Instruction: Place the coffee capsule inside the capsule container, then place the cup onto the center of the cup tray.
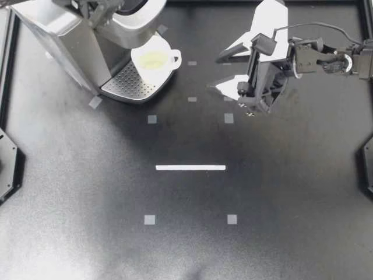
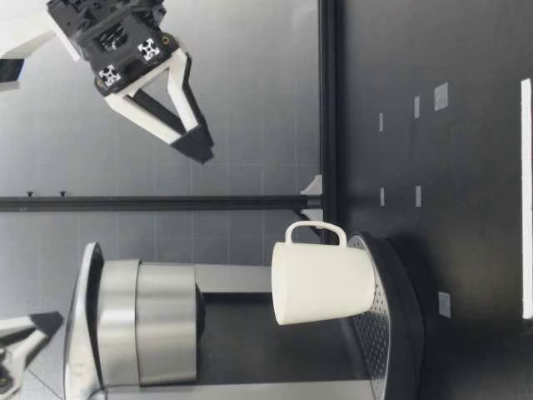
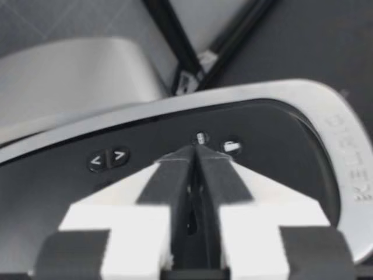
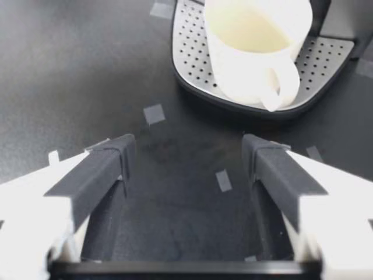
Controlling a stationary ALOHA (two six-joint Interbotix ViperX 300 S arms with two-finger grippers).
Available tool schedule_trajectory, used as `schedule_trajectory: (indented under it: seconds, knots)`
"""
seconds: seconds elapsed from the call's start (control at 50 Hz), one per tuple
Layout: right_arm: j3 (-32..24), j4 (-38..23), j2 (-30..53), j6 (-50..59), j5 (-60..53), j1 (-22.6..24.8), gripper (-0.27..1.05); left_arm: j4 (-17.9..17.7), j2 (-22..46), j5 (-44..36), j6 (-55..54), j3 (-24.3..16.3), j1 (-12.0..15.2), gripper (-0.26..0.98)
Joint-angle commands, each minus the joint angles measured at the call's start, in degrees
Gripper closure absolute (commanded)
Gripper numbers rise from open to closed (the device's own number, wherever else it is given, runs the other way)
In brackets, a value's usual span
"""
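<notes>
The coffee machine [image 1: 61,38] stands at the table's [image 1: 87,192] 11 o'clock. The left tool [image 1: 104,16] is over it. Its two fingers are pressed together with nothing between them, and the tips are right at the machine's lid [image 3: 274,111], likely to press a button on it. The capsule cannot be seen; it may be under that lid. The cup [image 1: 154,59] sits on the cup tray [image 1: 125,87], but toward the tray's 1 o'clock side, not the middle, so it may need a small push. At 3 o'clock from the cup, the right tool [image 1: 217,72] hangs above the table. It is spread wide, holds nothing and points at the cup from well apart, probably to keep from bumping it.
</notes>
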Motion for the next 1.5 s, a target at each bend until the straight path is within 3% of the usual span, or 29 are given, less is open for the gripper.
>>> schedule_trajectory:
  seconds: [0.0, 0.22, 1.14, 1.48]
  knots:
    - [-0.62, 0.0, -0.97, 0.0, -0.88, 0.35, 0.11, 0.18, -1.05, -0.35, 0.62, -2.55, 0.18, 0.57]
    - [-0.7, 0.0, -1.14, 0.09, -1.23, 0.35, 0.11, -1.93, 0.88, 0.26, 2.99, -4.92, 0.18, 0.57]
    - [-0.44, -0.44, -0.88, 0.0, -2.2, 0.35, 0.11, -3.96, 2.81, 0.7, 2.9, -2.72, 0.18, 0.57]
    - [-0.35, -0.44, -0.88, 0.0, -2.2, 0.35, 0.11, -6.42, 5.71, 3.96, 4.48, -2.81, 0.18, 0.57]
